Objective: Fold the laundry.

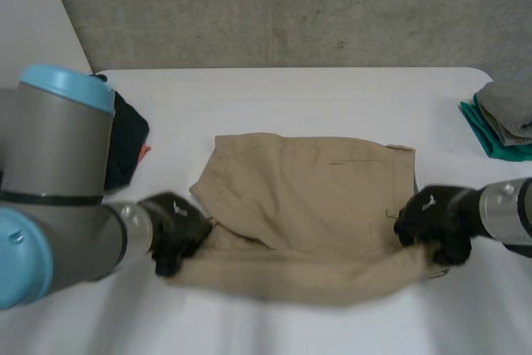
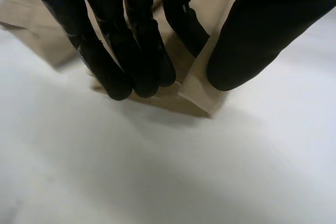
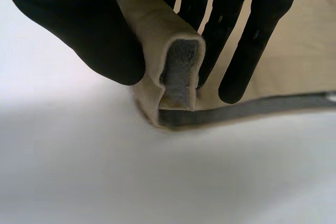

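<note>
Two near corners of the tan garment (image 1: 316, 205), lying mid-way across the white table (image 1: 291, 93), are pinched between thumb and fingers: the hem end by the left hand (image 1: 176, 230), the thick waistband by the right hand (image 1: 436, 224). Woven cloth is judged light, limp and grippy; the stiffer seamed edges are best taken.

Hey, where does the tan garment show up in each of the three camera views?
Head view: the tan garment lies mid-table, its near edge held by the left robot hand and the right robot hand.
Left wrist view: a corner pinched by the left robot hand.
Right wrist view: a rolled edge pinched by the right robot hand.
Shared landmark: the white table.
</note>
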`<state>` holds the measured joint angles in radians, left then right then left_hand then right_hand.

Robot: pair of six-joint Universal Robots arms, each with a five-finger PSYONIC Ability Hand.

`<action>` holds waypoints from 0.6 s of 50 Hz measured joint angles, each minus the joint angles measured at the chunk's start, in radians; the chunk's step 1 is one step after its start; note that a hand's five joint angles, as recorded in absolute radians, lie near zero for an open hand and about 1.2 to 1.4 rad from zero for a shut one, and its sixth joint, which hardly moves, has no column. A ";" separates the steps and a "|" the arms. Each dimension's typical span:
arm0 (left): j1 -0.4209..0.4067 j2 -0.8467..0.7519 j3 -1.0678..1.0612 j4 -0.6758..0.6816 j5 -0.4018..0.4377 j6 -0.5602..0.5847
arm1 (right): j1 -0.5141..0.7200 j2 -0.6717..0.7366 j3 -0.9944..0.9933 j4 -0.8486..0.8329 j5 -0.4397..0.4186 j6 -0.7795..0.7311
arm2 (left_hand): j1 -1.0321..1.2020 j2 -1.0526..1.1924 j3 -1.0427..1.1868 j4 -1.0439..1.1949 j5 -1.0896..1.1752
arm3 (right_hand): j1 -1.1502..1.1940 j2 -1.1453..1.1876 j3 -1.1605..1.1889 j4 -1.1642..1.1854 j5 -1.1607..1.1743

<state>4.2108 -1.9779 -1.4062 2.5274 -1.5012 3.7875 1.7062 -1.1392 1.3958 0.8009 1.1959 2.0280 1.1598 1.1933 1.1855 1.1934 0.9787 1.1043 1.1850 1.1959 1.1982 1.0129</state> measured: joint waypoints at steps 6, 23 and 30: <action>0.011 -0.075 0.168 0.106 -0.033 -0.098 | 0.017 0.034 -0.054 -0.239 0.032 0.258 | 0.000 0.000 0.000 0.000 0.000 | 0.000 0.000 0.000 0.000 0.000; -0.003 -0.476 0.753 0.426 -0.144 -0.243 | 0.092 0.257 -0.179 -1.003 0.257 0.522 | 0.000 0.002 0.003 0.000 0.012 | 0.000 0.000 0.000 0.000 0.000; -0.025 -0.696 1.042 0.445 -0.195 -0.188 | 0.107 0.410 -0.308 -1.099 0.301 0.468 | 0.000 0.002 0.003 0.001 0.012 | -0.058 -0.095 -0.102 -0.101 -0.095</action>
